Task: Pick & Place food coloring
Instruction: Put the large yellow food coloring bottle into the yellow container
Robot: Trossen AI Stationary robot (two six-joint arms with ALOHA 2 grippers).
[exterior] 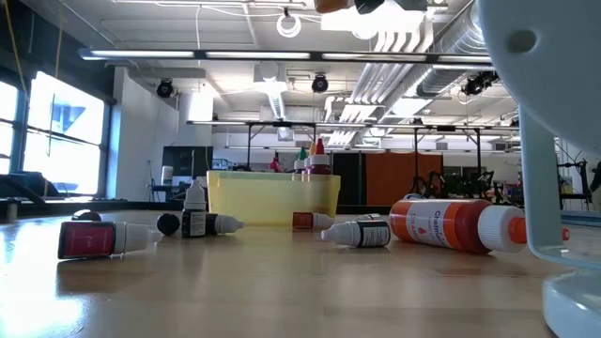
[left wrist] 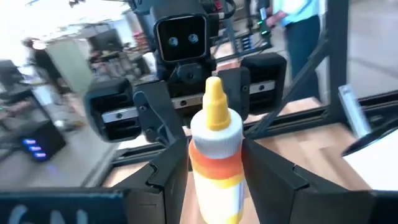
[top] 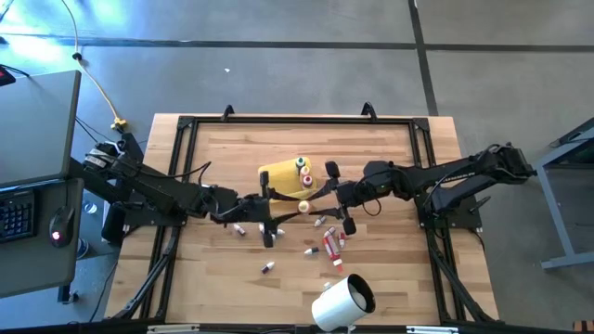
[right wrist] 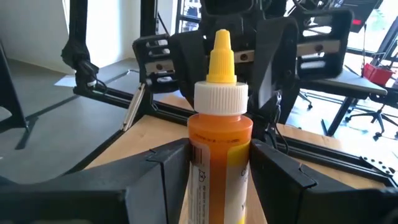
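One food coloring bottle (top: 303,206), with an orange body, a white cap and a yellow tip, stands upright in the air over the table's middle. My left gripper (top: 293,210) reaches it from the left and my right gripper (top: 316,201) from the right, facing each other, each shut on it. More food coloring bottles lie on their sides on the wood (top: 331,243) (exterior: 441,225). A few stand in the yellow tray (top: 281,178). My left gripper pinches the bottle's body (left wrist: 214,186) below the white cap, one finger (left wrist: 171,177) on either side. The fingers come in level from the table's left. The bottle stands upright, lifted clear of the table. My right gripper pinches the same bottle's orange body (right wrist: 217,155) under the cap between its two fingers (right wrist: 168,162). They come in level from the table's right. The bottle stays upright, tip up.
A large white cylinder (top: 342,301) lies near the front edge and fills the right of the low view (exterior: 554,141). Small bottles lie scattered in front of the tray (top: 239,228) (top: 267,267) (exterior: 94,238). A black frame (top: 297,119) borders the table.
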